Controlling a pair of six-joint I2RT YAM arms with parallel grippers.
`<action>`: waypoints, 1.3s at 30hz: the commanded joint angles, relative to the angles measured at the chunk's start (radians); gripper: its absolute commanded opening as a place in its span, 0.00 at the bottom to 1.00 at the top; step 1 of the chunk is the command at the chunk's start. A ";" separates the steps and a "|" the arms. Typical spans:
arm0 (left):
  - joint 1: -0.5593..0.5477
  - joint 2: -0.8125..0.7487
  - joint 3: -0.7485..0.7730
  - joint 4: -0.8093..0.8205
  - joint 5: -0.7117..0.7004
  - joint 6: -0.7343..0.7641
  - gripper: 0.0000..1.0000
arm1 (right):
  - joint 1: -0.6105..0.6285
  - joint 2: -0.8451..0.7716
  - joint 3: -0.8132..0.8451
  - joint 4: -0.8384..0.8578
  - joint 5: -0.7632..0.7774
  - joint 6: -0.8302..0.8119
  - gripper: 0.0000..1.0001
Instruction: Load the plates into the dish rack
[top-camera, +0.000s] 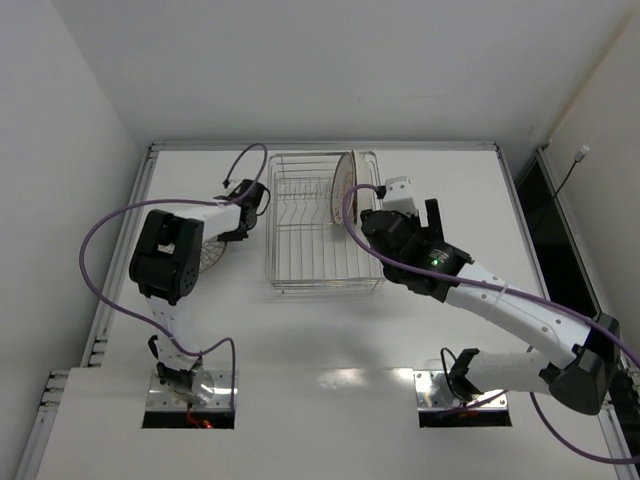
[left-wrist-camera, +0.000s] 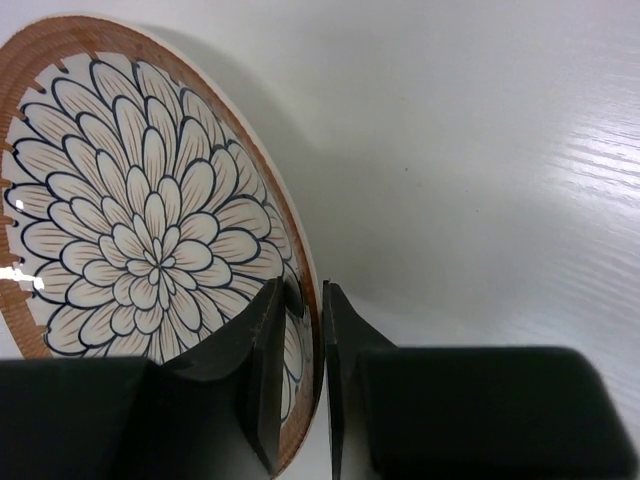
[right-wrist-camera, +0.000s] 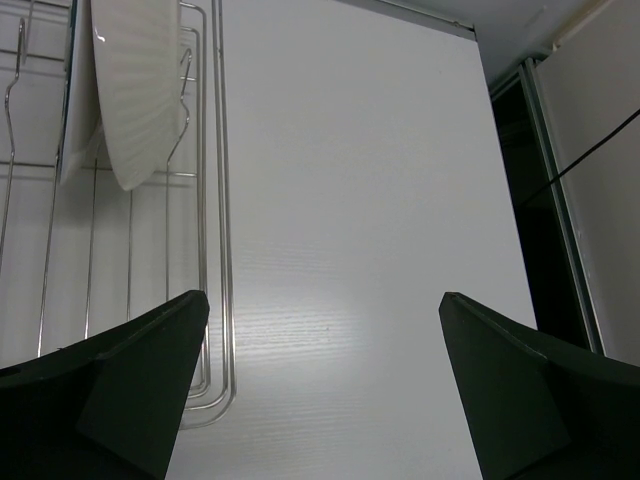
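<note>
Left wrist view shows the left gripper (left-wrist-camera: 302, 292) with its two black fingers (left-wrist-camera: 262, 380) closed on the orange-brown rim of a patterned plate (left-wrist-camera: 140, 220). The rim is pinched between the pads, and the plate's cream face carries a dark-outlined flower of many petals. Seen from above, this plate sits over the white table (top-camera: 300, 390) just left of the dish rack (top-camera: 320, 287), outside the basket and largely hidden under the left arm (top-camera: 165, 255). It is tipped up, not lying flat. Just right of the rack, the right gripper (right-wrist-camera: 322, 298) hangs with its jaws spread wide over bare table, beside the rack's right rim. The rack's only contents are at its far right corner. There an upright plate (right-wrist-camera: 135, 90) stands on edge among the wire tines (right-wrist-camera: 182, 100), with its ribbed white underside turned toward the right gripper. Close behind it, toward the rack's left, is what appears to be a second plate (right-wrist-camera: 78, 110), also on edge.
</note>
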 joint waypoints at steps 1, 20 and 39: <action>-0.011 -0.092 0.005 -0.009 0.226 -0.123 0.00 | 0.004 -0.013 0.016 -0.007 0.005 0.022 1.00; -0.062 -0.412 0.218 -0.087 0.266 -0.097 0.00 | 0.004 -0.031 0.018 -0.055 0.005 0.042 1.00; 0.003 -0.578 0.215 0.261 0.891 0.001 0.00 | 0.004 -0.091 -0.062 -0.039 -0.022 0.079 1.00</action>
